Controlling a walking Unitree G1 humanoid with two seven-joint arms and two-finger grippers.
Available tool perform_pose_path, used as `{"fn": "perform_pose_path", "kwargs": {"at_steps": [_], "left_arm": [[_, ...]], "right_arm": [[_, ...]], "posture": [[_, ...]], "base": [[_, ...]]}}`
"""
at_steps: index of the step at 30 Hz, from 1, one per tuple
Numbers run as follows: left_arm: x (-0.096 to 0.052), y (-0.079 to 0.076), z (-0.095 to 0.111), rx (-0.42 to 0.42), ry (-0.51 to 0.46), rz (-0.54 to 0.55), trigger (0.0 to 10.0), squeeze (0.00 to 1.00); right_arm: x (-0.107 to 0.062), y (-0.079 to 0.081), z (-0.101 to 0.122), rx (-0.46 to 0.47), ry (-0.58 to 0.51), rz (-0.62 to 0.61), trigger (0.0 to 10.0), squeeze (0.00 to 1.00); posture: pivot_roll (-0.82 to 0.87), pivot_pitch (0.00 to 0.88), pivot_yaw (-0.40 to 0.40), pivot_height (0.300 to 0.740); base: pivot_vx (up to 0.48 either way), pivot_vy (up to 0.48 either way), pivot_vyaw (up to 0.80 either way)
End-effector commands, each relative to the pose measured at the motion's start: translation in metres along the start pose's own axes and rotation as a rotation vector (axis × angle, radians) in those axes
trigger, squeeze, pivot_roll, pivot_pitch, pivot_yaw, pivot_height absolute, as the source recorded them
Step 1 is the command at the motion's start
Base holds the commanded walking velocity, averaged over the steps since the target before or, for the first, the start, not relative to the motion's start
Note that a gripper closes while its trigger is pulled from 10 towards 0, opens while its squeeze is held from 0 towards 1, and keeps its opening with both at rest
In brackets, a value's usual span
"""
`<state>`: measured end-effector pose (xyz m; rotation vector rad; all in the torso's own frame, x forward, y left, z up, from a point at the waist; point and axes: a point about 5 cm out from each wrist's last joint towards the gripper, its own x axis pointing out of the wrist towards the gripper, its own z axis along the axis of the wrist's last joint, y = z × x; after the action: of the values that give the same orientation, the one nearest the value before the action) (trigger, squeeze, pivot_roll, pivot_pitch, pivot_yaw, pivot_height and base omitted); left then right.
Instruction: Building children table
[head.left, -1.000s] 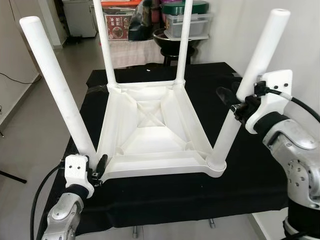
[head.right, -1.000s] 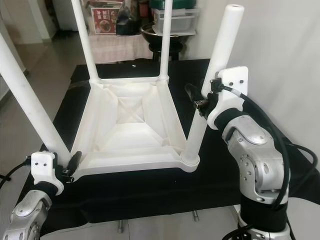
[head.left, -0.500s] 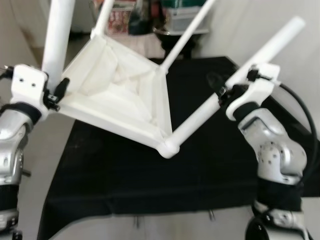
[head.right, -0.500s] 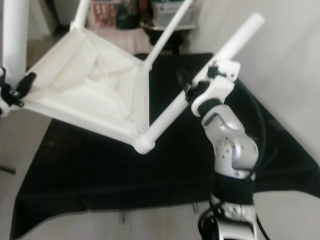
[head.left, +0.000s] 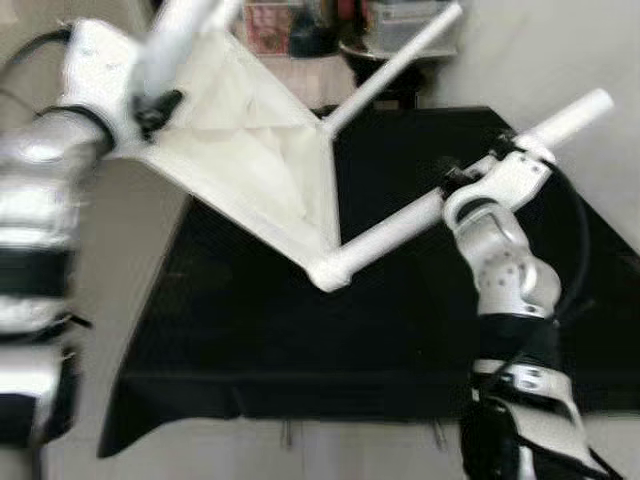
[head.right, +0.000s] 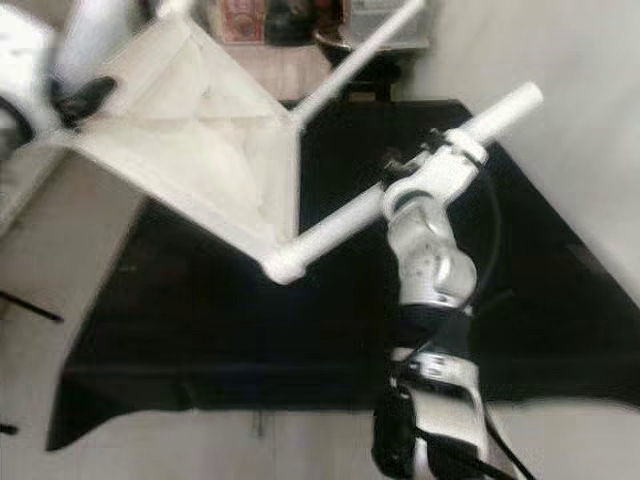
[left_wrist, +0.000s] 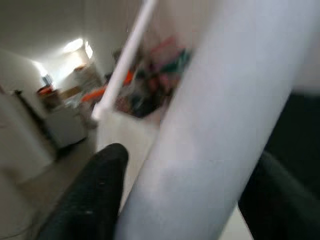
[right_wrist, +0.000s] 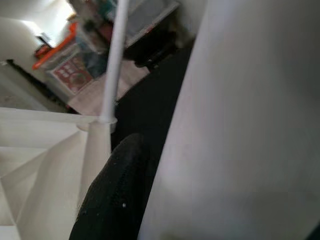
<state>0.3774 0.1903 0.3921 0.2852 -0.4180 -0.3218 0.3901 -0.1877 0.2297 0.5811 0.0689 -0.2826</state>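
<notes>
While tipped in mid-air over the black cloth, hangs the white children's table, gripped by two of its legs and caught part-way through being turned over.

Clamped round one leg, between the black fingers of the right gripper; pole pressed against a finger in the right wrist view, tabletop's ribbed underside just beyond the fingertips.

Clenched likewise round another leg on the raised side, the left gripper, with one dark finger on each side of the pole.

Appears to be the flipping step: all four legs seemingly fitted, table being rolled from upside down towards standing. Next move likely calls for both grips held firm while the rotation finishes, then lowering the feet evenly onto the cloth; risk of a leg swinging into the wall or twisting out of its socket.

Beyond the far edge of the cloth, blurred storage boxes and household clutter; contents too smeared to make out.
</notes>
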Motion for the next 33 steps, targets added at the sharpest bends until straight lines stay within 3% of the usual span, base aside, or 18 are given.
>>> {"fn": "perform_pose_path", "kwargs": {"at_steps": [1, 4, 8, 9, 10, 14, 25, 29, 33], "left_arm": [[-0.003, -0.012, 0.139, -0.089, -0.586, -0.103, 10.0, 1.0], [0.005, -0.022, 0.139, -0.134, -0.583, -0.148, 10.0, 1.0], [0.006, -0.03, 0.145, -0.13, -0.597, -0.18, 10.0, 1.0], [0.005, -0.031, 0.147, -0.13, -0.602, -0.19, 10.0, 0.41], [0.004, -0.031, 0.148, -0.121, -0.607, -0.196, 10.0, 0.0], [-0.002, -0.032, 0.148, -0.096, -0.613, -0.222, 10.0, 0.0], [-0.016, -0.03, 0.142, -0.087, -0.607, -0.204, 10.0, 0.0], [-0.032, -0.023, 0.105, -0.128, -0.531, -0.079, 10.0, 0.0], [-0.043, -0.014, 0.085, -0.121, -0.485, 0.022, 10.0, 0.0]], "right_arm": [[-0.011, -0.058, -0.121, -0.349, 0.436, -0.27, 10.0, 0.0], [-0.008, -0.072, -0.117, -0.353, 0.413, -0.347, 10.0, 0.0], [-0.009, -0.087, -0.119, -0.361, 0.427, -0.428, 10.0, 0.0], [-0.01, -0.091, -0.12, -0.372, 0.434, -0.446, 10.0, 0.0], [-0.011, -0.094, -0.121, -0.383, 0.444, -0.469, 10.0, 0.0], [-0.015, -0.105, -0.129, -0.395, 0.469, -0.549, 10.0, 0.0], [-0.018, -0.113, -0.136, -0.447, 0.487, -0.572, 10.0, 0.0], [-0.015, -0.107, -0.132, -0.47, 0.471, -0.55, 10.0, 0.0], [-0.015, -0.114, -0.13, -0.495, 0.468, -0.559, 10.0, 0.0]], "posture": [[0.08, 0.028, 0.028, 0.74], [0.08, 0.035, 0.027, 0.74], [0.08, 0.044, 0.021, 0.74], [0.09, 0.046, 0.02, 0.74], [0.09, 0.048, 0.018, 0.74], [0.09, 0.052, 0.004, 0.74], [0.11, 0.059, -0.013, 0.74], [0.1, 0.064, -0.028, 0.74], [0.09, 0.073, -0.037, 0.74]], "base": [[0.0, 0.0, 0.0], [0.0, 0.0, 0.0], [0.0, 0.0, 0.0], [0.0, 0.0, 0.0], [0.0, 0.0, 0.0], [0.0, 0.0, 0.0], [0.0, 0.0, 0.0], [0.0, 0.0, 0.0], [0.0, 0.0, 0.0]]}}
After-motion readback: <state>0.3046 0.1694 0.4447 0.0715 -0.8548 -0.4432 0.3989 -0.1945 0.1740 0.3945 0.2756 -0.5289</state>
